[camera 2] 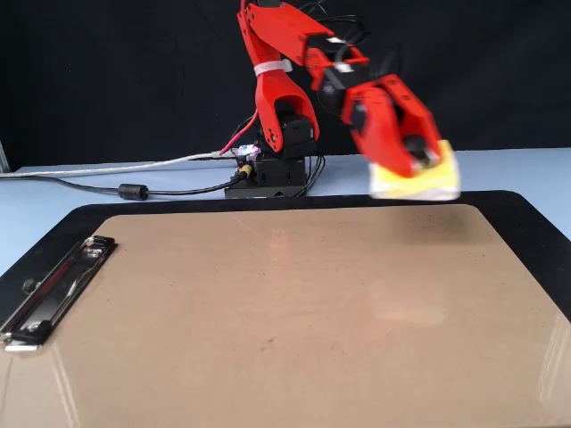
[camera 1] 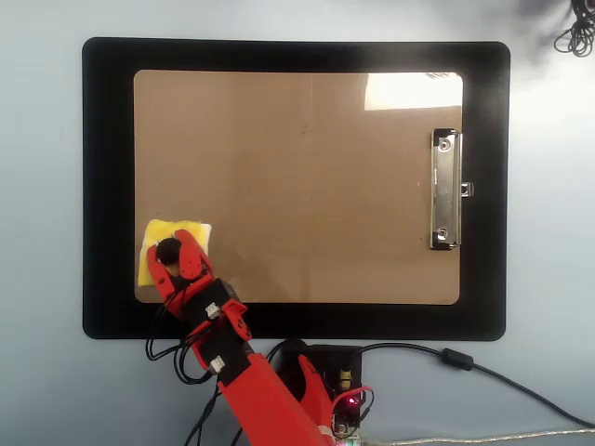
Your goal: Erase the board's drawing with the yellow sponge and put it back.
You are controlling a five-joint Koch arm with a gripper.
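The brown board (camera 1: pixel 297 186) lies on a black mat (camera 1: pixel 107 186), its silver clip (camera 1: pixel 446 190) on the right in the overhead view. No drawing shows on the board in either view. My red gripper (camera 1: pixel 172 253) is shut on the black knob of the yellow sponge (camera 1: pixel 181 228), over the board's lower left corner. In the fixed view the gripper (camera 2: pixel 415 156) holds the sponge (camera 2: pixel 419 185), blurred, a little above the far right corner of the board (camera 2: pixel 268 312).
The arm's base (camera 2: pixel 268 174) and its cables (camera 2: pixel 134 190) sit just beyond the mat (camera 2: pixel 526 223) on the pale blue table. The clip (camera 2: pixel 53 290) is at the left in the fixed view. A coiled black cable (camera 1: pixel 576 32) lies at the overhead view's top right.
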